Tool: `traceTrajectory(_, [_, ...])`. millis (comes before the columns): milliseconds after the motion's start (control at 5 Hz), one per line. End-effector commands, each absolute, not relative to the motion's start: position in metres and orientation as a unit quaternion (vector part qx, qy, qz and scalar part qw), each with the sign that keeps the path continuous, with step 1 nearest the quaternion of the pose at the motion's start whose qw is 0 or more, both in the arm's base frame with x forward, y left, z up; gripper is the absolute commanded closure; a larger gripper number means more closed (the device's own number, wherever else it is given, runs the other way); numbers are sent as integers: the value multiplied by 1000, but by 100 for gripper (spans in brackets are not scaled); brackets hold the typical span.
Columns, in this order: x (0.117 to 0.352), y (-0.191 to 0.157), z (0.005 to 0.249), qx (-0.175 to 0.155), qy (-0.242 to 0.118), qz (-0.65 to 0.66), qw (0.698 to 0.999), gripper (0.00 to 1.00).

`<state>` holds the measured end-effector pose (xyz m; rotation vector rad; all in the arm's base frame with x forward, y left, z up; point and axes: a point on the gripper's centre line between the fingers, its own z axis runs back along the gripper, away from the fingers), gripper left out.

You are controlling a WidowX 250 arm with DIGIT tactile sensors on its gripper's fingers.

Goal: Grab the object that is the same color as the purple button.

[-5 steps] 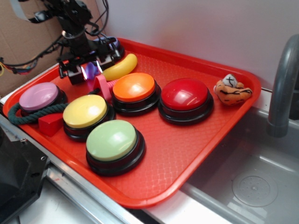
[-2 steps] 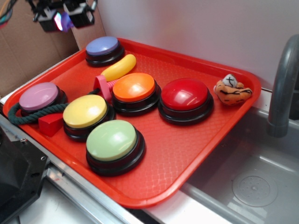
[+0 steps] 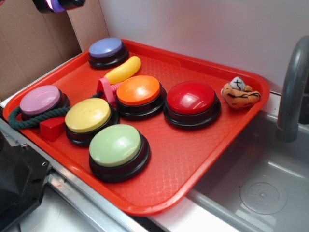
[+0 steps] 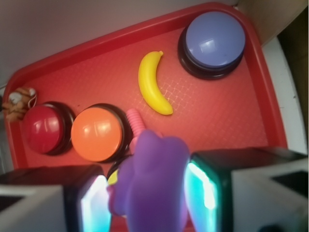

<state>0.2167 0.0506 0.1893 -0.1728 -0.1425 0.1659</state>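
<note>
**One purple toy, pinched between two pads**

One toy (image 4: 152,183) mattered to us at this moment, and we had it: the gripper (image 4: 145,193) was clenched on it, a pad (image 4: 200,193) pressed to each flank, high over the tray (image 4: 72,63). In the exterior view only a sliver of the gripper (image 3: 58,5) and a purple glint showed at the top left edge, well apart from everything on the tray.

We judged the toy light, since it sat level between the pads without sagging. Its skin looked glossy and smooth, so we took it for hard plastic, stiff and probably slippery. The rounded body gave the pads curved faces to bear on, not flat ones, and we thought that the weak point: a round thing can squirt out if the squeeze is off-centre. The hold seemed to fall across the widest part of the body, with the lumpy top standing clear above the pads, and we reckoned that the right place to take it. We saw no sign that it was fragile.

Below lay the purple button (image 4: 214,39) in the far corner, the banana (image 4: 152,82) just beside it, and the orange button (image 4: 96,134) and red button (image 4: 43,129) side by side. None of them touched the toy.
</note>
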Motion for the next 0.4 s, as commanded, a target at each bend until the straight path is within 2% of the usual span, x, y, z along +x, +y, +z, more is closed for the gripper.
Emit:
traceTrajectory(0, [207,39,199,-87,-99,44,990,100])
traceTrajectory(200, [209,47,196,-49,-106,92,989,100])
